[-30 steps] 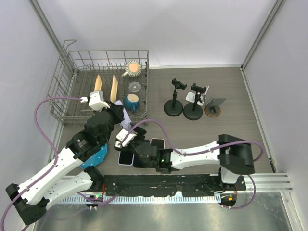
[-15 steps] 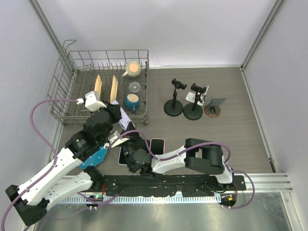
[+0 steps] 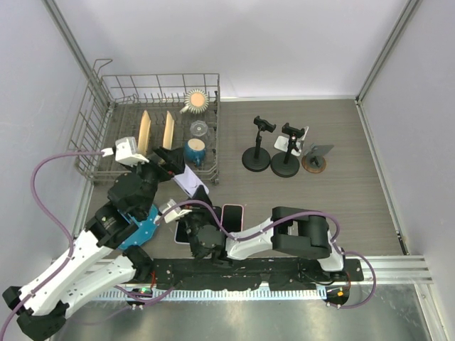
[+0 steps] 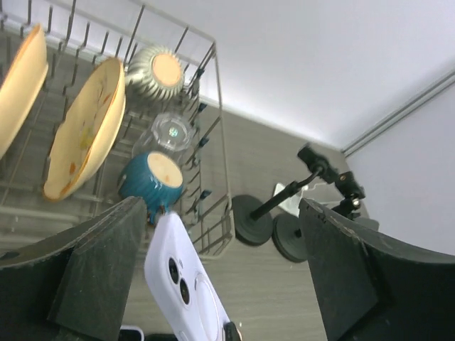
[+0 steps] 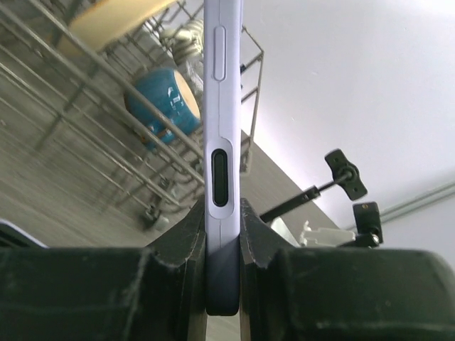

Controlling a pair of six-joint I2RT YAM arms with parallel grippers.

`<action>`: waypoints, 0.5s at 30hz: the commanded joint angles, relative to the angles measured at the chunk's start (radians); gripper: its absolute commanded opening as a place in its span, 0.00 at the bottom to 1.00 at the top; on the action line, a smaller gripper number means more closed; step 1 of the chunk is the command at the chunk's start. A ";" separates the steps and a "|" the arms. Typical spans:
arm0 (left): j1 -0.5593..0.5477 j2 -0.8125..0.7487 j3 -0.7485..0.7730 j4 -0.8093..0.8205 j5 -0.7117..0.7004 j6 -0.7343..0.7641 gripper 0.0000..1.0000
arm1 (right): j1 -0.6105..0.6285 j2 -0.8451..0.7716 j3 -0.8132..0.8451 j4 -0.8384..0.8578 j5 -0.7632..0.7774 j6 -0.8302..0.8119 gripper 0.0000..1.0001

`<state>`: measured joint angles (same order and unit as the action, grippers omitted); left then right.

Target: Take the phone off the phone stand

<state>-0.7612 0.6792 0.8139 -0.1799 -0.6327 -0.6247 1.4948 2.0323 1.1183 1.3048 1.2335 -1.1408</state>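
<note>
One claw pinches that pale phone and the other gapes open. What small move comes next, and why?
Probably the left gripper backs clear: its jaws stand wide open on either side of the white phone, while the right gripper alone clamps it.

A grey wood-grain tabletop (image 3: 355,199) is enclosed on three sides by plain pale walls (image 3: 284,42) and is lit evenly by soft white light. Slanting aluminium frame posts (image 3: 386,48) are seen at the back corners, and a brushed metal strip (image 3: 284,320) is laid along the near edge.
</note>
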 commanded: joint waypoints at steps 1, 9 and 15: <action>-0.004 -0.099 -0.047 0.195 0.040 0.149 0.96 | 0.007 -0.145 -0.052 0.361 0.069 -0.004 0.01; 0.008 -0.228 -0.127 0.298 0.143 0.290 1.00 | 0.007 -0.314 -0.198 0.356 0.220 -0.028 0.01; 0.008 -0.224 -0.125 0.293 0.142 0.301 1.00 | 0.007 -0.453 -0.290 0.350 0.342 -0.082 0.01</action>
<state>-0.7570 0.4496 0.6884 0.0566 -0.5125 -0.3630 1.4967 1.6867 0.8661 1.2755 1.4590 -1.1820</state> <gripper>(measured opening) 0.996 0.209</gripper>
